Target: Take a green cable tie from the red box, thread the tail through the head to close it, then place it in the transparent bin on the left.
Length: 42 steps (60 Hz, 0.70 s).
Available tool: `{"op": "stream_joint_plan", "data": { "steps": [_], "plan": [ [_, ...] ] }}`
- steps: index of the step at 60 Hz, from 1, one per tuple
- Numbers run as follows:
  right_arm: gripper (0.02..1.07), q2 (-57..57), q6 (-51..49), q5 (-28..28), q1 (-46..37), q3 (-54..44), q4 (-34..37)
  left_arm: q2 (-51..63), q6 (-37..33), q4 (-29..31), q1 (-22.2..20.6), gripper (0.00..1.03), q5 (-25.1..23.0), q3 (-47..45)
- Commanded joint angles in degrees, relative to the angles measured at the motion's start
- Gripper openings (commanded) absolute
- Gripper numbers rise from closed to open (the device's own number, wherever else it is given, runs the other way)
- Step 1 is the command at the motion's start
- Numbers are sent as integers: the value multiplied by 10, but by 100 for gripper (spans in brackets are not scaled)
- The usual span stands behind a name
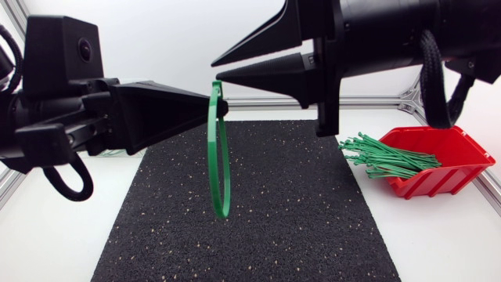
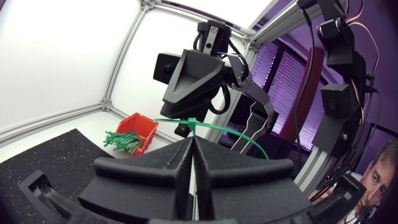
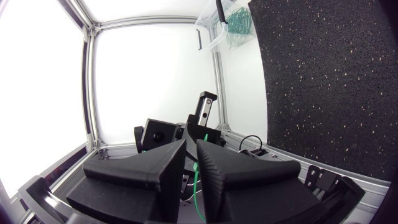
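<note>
- The green cable tie [image 1: 221, 207] is a closed loop. It hangs in the air over the black mat [image 1: 266, 227], held at its upper part.
- The left gripper [image 1: 221, 106] has its fingers pressed together on the tie, near the head of the tie.
- The right gripper [image 1: 216, 71] is just above the loop. Its fingers stand a little apart and hold nothing.
- The red box [image 1: 450, 176] stands beside the mat on the right, with a bundle of ties [image 1: 383, 157] in it.
- The transparent bin [image 3: 214, 38] stands well apart from the arms, with green ties inside.
</note>
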<state>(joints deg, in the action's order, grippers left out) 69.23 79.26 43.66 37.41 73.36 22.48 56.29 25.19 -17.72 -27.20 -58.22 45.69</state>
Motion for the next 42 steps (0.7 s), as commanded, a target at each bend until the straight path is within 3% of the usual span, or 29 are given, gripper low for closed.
{"op": "stream_joint_plan", "data": {
  "steps": [1,42],
  "plan": [
    [22,-5,-7,-3,-3,-15,-3,-3,-13,-8,-3,4,-5,-6],
    [22,-12,-11,-3,-4,-25,7,-6,-23,-5,-3,4,-4,-3]
  ]
}}
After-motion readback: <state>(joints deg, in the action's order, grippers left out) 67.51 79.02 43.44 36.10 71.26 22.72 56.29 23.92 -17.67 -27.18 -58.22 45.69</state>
